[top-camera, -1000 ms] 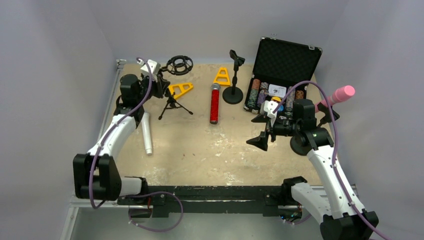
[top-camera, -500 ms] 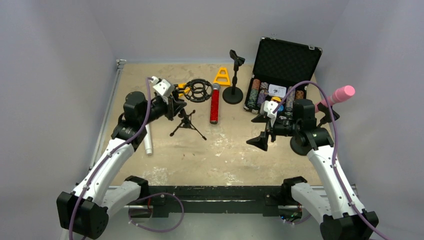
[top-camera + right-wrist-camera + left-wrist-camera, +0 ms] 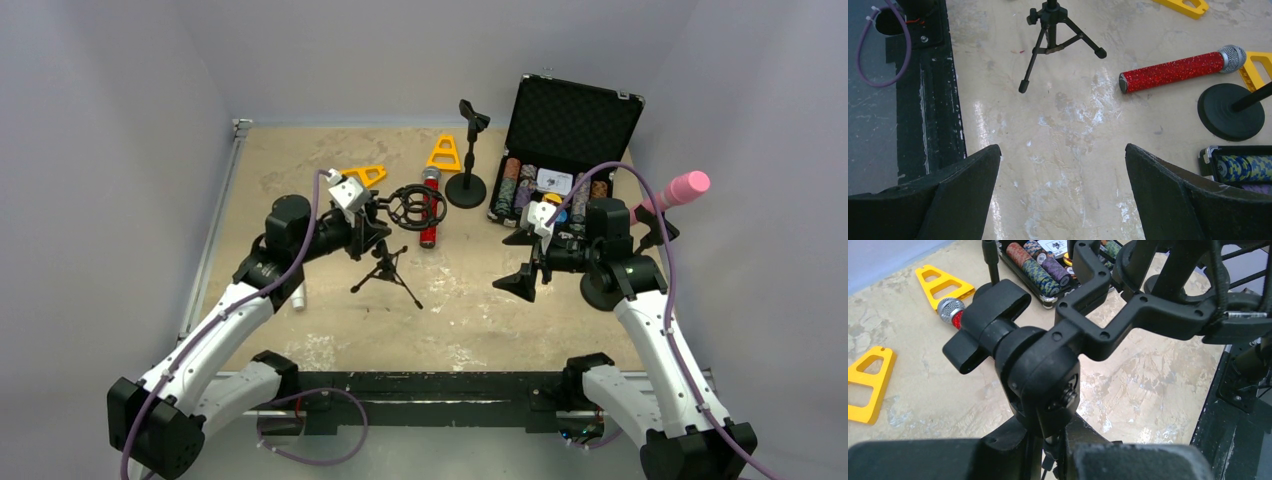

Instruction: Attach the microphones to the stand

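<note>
Top external: left claw (image 3: 362, 228), gripping the tripod stand (image 3: 388, 266), has carried it toward the red microphone (image 3: 428, 218). Right claw (image 3: 518, 261) gapes wide, holding nothing.

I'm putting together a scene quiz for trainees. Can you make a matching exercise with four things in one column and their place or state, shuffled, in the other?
Things:
1. pink mic
2. red mic
3. tripod
4. case

States:
A. lying flat on the table
B. open, chips inside
C. held by the left fingers
D. up on a stand, tilted

Pairs: 1-D, 2-A, 3-C, 4-B
</note>
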